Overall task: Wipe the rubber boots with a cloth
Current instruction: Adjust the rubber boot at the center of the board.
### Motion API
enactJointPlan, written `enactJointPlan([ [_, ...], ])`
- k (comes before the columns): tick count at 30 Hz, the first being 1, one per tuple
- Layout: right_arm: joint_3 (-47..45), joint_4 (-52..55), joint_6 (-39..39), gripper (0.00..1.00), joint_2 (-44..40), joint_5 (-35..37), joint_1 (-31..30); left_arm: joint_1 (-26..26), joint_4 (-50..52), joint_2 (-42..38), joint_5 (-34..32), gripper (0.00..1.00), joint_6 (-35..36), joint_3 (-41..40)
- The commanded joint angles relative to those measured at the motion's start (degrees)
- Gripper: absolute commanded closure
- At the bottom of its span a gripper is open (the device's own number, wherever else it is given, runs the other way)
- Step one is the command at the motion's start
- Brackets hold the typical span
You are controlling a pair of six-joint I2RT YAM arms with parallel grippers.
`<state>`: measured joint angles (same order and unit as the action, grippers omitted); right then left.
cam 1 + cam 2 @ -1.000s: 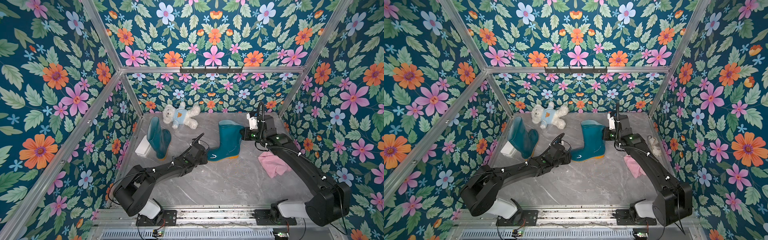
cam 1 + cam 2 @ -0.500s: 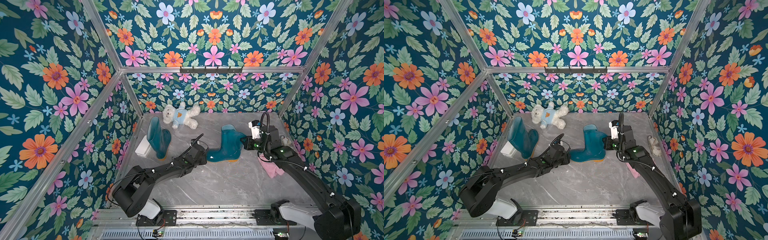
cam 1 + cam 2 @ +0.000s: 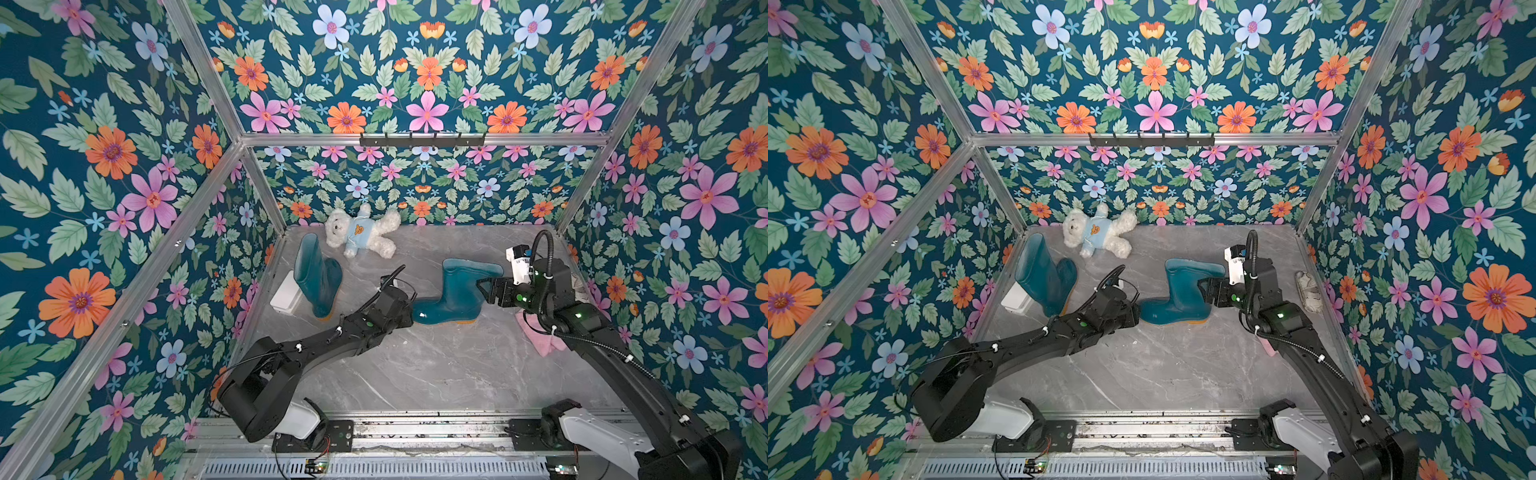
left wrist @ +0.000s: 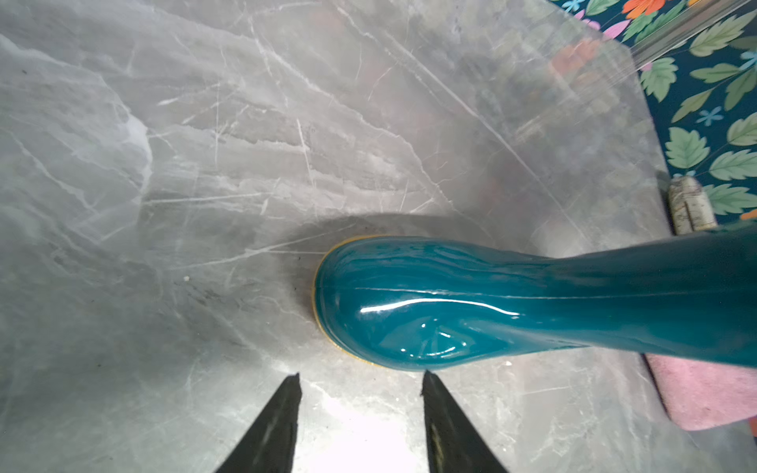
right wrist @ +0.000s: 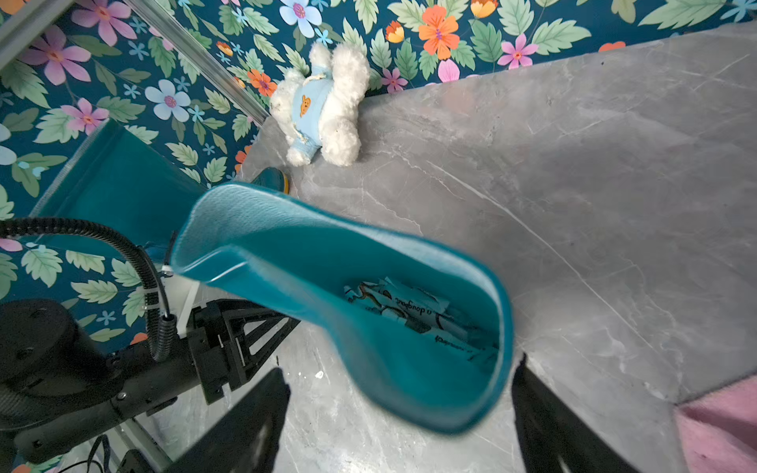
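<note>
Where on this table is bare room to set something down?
Widest: the front middle of the table, between the left arm, the right arm and the middle boot. Smaller: behind that boot, right of the teddy bear. Crowded: the back left corner, with the other boot and white box.

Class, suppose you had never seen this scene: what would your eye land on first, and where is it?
The loud flowered walls all around. Mid-table, a glossy teal boot sits between the black left arm and right arm; its twin is by the left wall, and a white teddy bear lies at the back.
</note>
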<state>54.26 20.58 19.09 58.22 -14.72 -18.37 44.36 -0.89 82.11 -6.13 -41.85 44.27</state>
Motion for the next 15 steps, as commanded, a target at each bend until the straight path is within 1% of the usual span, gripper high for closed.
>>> enactJointPlan([
  [1,1.9,3.2,-0.6,0.08,-2.0,1.1,-0.1,0.1,1.6,-1.7,-0.9,0.49,0.0,0.9],
  [2,2.5,4.2,-0.7,0.06,-2.6,1.4,-0.1,0.1,2.0,-2.3,-1.0,0.49,0.1,1.2],
  [3,3.3,5.1,-0.9,0.01,-3.6,1.7,0.0,0.1,2.5,-3.0,-1.1,0.49,0.2,1.5],
  [9,6.5,11.6,-1.5,0.01,-11.6,5.8,0.0,0.6,6.0,-9.5,-2.0,0.49,1.0,2.8],
  [12,5.2,13.7,-0.7,0.01,-16.4,9.3,0.0,1.1,8.0,-14.1,-3.1,0.48,1.3,2.3],
  [15,1.2,15.0,0.8,0.01,-20.4,13.7,0.0,1.6,10.3,-19.0,-4.1,0.48,1.7,0.5],
])
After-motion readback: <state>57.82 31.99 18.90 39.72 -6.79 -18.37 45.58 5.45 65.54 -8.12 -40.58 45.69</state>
